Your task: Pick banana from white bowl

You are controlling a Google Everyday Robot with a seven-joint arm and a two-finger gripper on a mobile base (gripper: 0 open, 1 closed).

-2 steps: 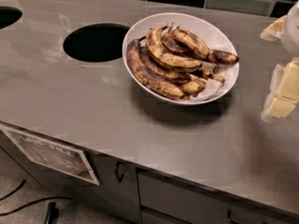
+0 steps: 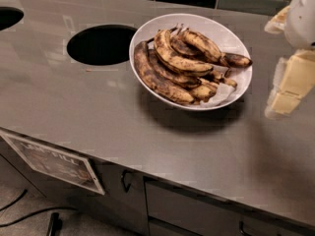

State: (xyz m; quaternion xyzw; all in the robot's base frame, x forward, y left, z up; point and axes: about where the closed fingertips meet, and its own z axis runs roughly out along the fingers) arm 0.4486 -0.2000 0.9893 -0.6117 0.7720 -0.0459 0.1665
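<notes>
Banana (image 2: pixel 177 59) lying in the white bowl (image 2: pixel 224 33), with the claw (image 2: pixel 289 82) off to one side.
I see the claw over the grey counter (image 2: pixel 74 107) at the right edge of my view, apart from the bowl, and it is spread wide open. The banana sits left of the claw, draped across the darker bananas (image 2: pixel 157 80), outside its grip. Farther left from the claw, past the bowl, a round hole (image 2: pixel 101 44) opens in the counter.

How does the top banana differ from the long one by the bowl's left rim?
The top banana is yellower; the rim banana browner. The top banana rests on others; the rim banana touches the white bowl. Both are long, curved. The hand is right of them.
</notes>
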